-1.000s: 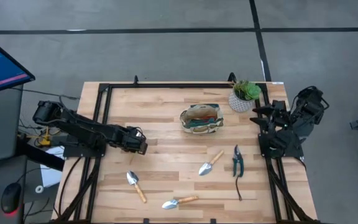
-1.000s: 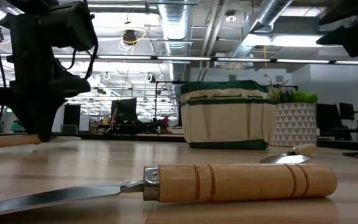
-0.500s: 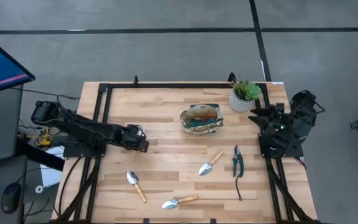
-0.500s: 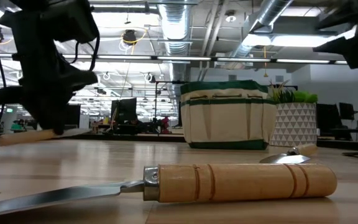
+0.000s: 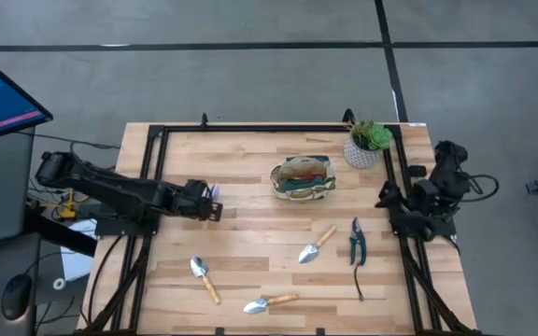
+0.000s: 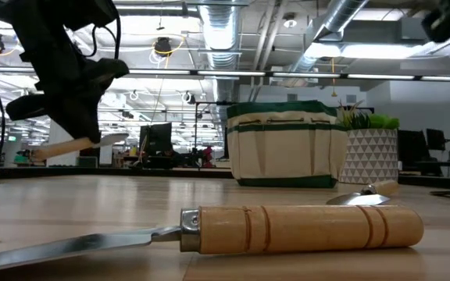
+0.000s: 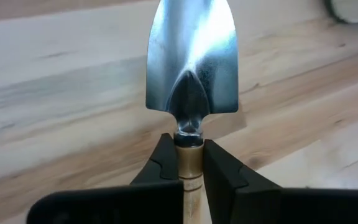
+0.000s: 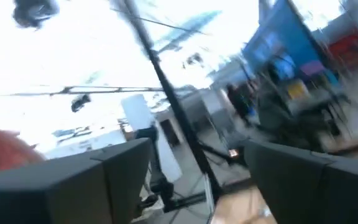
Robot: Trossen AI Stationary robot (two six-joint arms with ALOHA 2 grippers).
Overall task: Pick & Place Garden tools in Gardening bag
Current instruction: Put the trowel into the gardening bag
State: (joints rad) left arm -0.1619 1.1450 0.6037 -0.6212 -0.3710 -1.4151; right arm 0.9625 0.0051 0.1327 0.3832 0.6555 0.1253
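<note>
High view: left hand (image 5: 215, 211) clamps a trowel (image 7: 192, 68); right hand (image 5: 382, 198) gapes beside plant (image 5: 368, 142).

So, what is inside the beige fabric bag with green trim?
Seen from above, the beige fabric bag with green trim holds something red and dark near its mouth; what it is cannot be told. Anything lower is covered by the bag's walls, and the level table view shows only its outside.

The bag (image 5: 301, 177) has bare table (image 5: 241, 168) on its left. The plant pot (image 5: 361, 152) stands near it on the right.
</note>
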